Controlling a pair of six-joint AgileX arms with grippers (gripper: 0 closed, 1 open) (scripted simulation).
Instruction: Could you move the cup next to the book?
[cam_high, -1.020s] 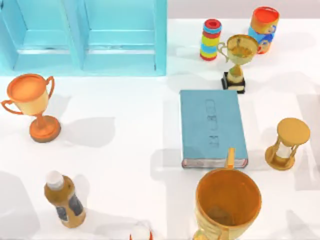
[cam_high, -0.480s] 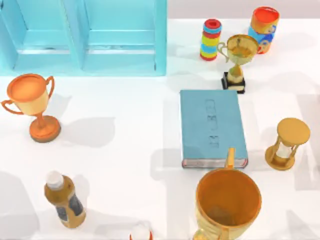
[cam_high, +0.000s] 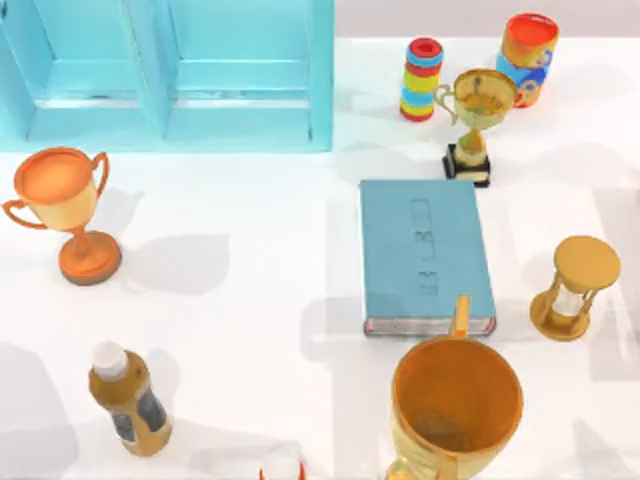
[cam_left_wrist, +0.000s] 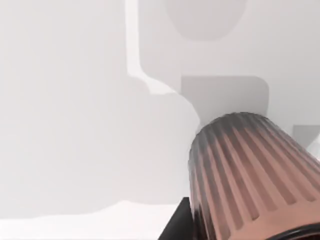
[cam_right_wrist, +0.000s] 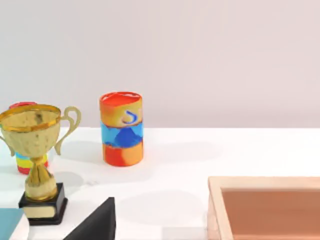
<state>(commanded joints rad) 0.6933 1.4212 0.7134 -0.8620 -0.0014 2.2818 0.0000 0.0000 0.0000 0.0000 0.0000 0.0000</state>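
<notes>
Where the white table spreads, the book lies flat.

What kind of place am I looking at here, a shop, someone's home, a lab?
Probably none of those: it looks like a computer-rendered test table. A plain white tabletop holds unrelated odds and ends, such as a book, trophies and an hourglass, beside a blue cabinet.

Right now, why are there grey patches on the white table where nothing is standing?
Those are shadows. In the top view, soft grey shapes lie on the table beside the orange trophy and around the book. In the left wrist view, blocky grey shadows fall on the white surface behind the ribbed cup, which looms large and close.
</notes>
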